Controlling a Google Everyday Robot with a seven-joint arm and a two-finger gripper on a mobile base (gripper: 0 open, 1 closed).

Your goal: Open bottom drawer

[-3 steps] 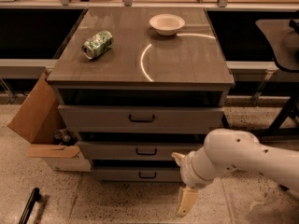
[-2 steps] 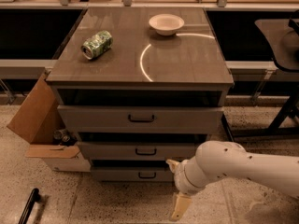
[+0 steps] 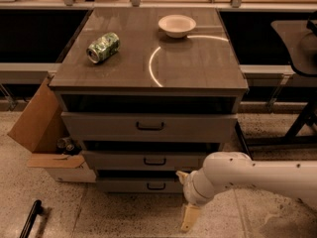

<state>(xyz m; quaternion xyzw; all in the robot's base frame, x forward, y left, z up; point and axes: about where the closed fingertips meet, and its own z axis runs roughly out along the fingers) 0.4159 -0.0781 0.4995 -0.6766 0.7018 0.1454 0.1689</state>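
The bottom drawer (image 3: 129,185) is the slimmest grey front of the cabinet, with a small dark bar handle (image 3: 156,186) at its centre; it sits flush and closed. My gripper (image 3: 182,201) hangs at the end of the white arm (image 3: 247,175), low by the floor, just right of the drawer's handle and in front of the drawer's right end. Its two cream fingers are spread apart, one finger (image 3: 182,175) up near the drawer front, the other pointing down at the floor. It holds nothing.
The middle drawer (image 3: 119,160) and tall top drawer (image 3: 99,127) are closed above. On the cabinet top lie a green can (image 3: 103,47) and a white bowl (image 3: 177,25). An open cardboard box (image 3: 44,133) stands at the left, a black bar (image 3: 30,219) lies on the floor, and a dark table leg (image 3: 297,123) stands right.
The arm and gripper have moved down, closer to the floor. The drawers have not moved.
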